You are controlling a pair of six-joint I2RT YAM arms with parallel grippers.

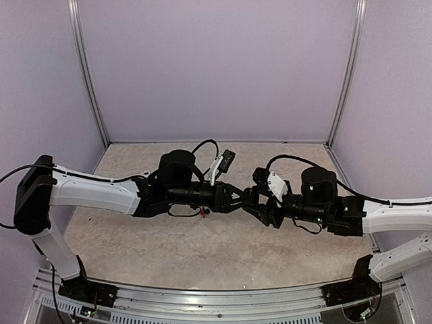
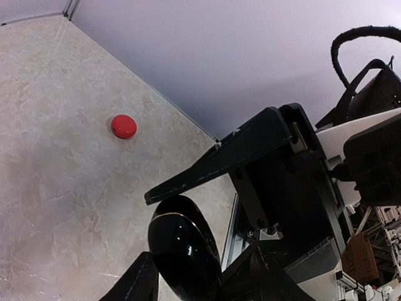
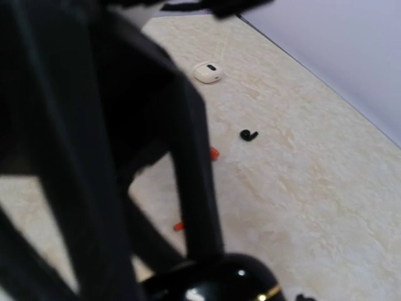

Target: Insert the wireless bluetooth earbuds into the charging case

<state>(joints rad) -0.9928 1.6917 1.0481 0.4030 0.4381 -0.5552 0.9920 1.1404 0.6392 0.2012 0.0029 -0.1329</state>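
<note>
My right gripper is shut on a glossy black pebble-shaped charging case (image 2: pixel 183 251) with a gold seam and holds it above the table; the lid looks closed. My left gripper meets it from the left, jaws closing. One of its fingers (image 2: pixel 207 166) lies just over the top of the case. The case also shows in the right wrist view (image 3: pixel 219 282). On the table lie a black earbud (image 3: pixel 249 135) and two small red earbuds (image 3: pixel 214 153) (image 3: pixel 178 226). No white earbud shows.
A closed white case (image 3: pixel 208 72) lies farther back on the table. A closed red case (image 2: pixel 124 126) lies near the side wall. Another small black piece (image 3: pixel 305 297) lies beside the held case. Purple walls enclose the marbled table (image 1: pixel 202 250).
</note>
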